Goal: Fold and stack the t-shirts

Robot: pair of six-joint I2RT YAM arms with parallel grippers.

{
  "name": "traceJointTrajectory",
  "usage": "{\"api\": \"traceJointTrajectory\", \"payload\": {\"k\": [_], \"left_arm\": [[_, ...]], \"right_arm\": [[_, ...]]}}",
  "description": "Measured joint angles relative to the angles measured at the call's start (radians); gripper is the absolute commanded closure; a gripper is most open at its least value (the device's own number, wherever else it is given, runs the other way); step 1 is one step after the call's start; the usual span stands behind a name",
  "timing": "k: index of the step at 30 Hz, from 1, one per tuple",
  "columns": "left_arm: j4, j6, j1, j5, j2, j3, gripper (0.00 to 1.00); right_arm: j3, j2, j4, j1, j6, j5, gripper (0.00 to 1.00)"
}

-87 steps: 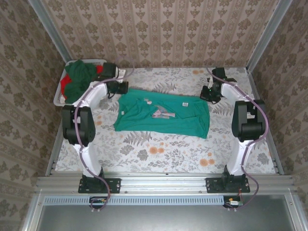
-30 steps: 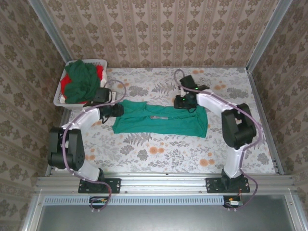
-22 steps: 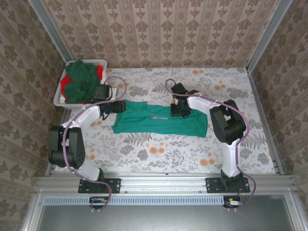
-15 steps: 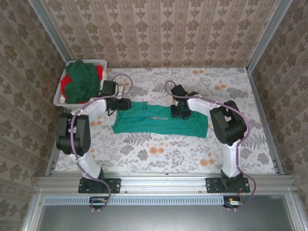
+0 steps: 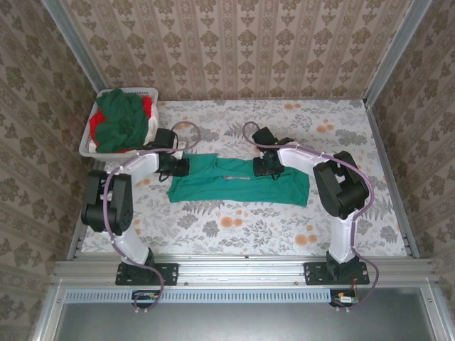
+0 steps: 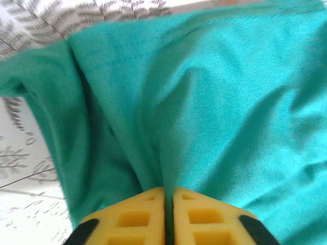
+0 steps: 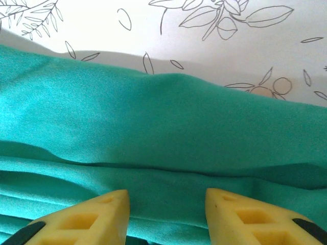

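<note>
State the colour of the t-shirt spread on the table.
The t-shirt is teal-green, clearest in the left wrist view.

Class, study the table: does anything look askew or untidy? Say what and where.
The teal t-shirt lies as an uneven half-folded strip: its left end is bunched and creased where the left gripper pinches it. A dark green shirt and a red shirt sit heaped in the basket.

t-shirt [image 5: 234,186]: table [image 5: 234,231] centre | left claw [image 5: 179,168]: its left end | right claw [image 5: 264,170]: its far edge | basket [image 5: 86,150]: far-left
</note>
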Motion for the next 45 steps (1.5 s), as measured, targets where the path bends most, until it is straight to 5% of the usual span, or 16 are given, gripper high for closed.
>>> {"api": "traceJointTrajectory", "payload": {"k": [3, 6, 13, 17, 28, 30, 34, 36, 41, 45], "left_arm": [[-0.026, 0.013, -0.001, -0.016, -0.062, 0.029, 0.49], [-0.049, 0.024, -0.001, -0.028, -0.058, 0.093, 0.47], [-0.071, 0.044, -0.022, -0.034, 0.222, 0.341, 0.50], [-0.095, 0.060, -0.046, -0.034, 0.341, 0.381, 0.62], [-0.084, 0.082, -0.053, -0.051, 0.264, 0.341, 0.90], [-0.073, 0.085, -0.053, -0.053, 0.223, 0.329, 0.89], [-0.057, 0.093, -0.058, -0.052, 0.180, 0.324, 0.64], [-0.057, 0.100, -0.059, -0.053, 0.192, 0.336, 0.59], [-0.055, 0.108, -0.071, -0.048, 0.289, 0.381, 0.65], [-0.056, 0.114, -0.078, -0.048, 0.366, 0.386, 0.83]], "right_arm": [[-0.006, -0.003, -0.005, -0.010, -0.002, 0.002, 0.53], [-0.053, -0.043, 0.004, -0.014, -0.001, -0.002, 0.52], [-0.085, -0.087, 0.019, -0.015, 0.006, -0.018, 0.52], [-0.101, -0.089, 0.026, -0.016, 0.006, -0.021, 0.52], [-0.122, -0.100, 0.031, -0.033, 0.006, -0.022, 0.52], [-0.123, -0.100, 0.031, -0.034, 0.006, -0.022, 0.52], [-0.125, -0.100, 0.031, -0.036, 0.010, -0.024, 0.52], [-0.125, -0.100, 0.031, -0.037, 0.016, -0.029, 0.52], [-0.125, -0.100, 0.034, -0.037, 0.021, -0.036, 0.52], [-0.126, -0.100, 0.034, -0.037, 0.021, -0.037, 0.52]]}}
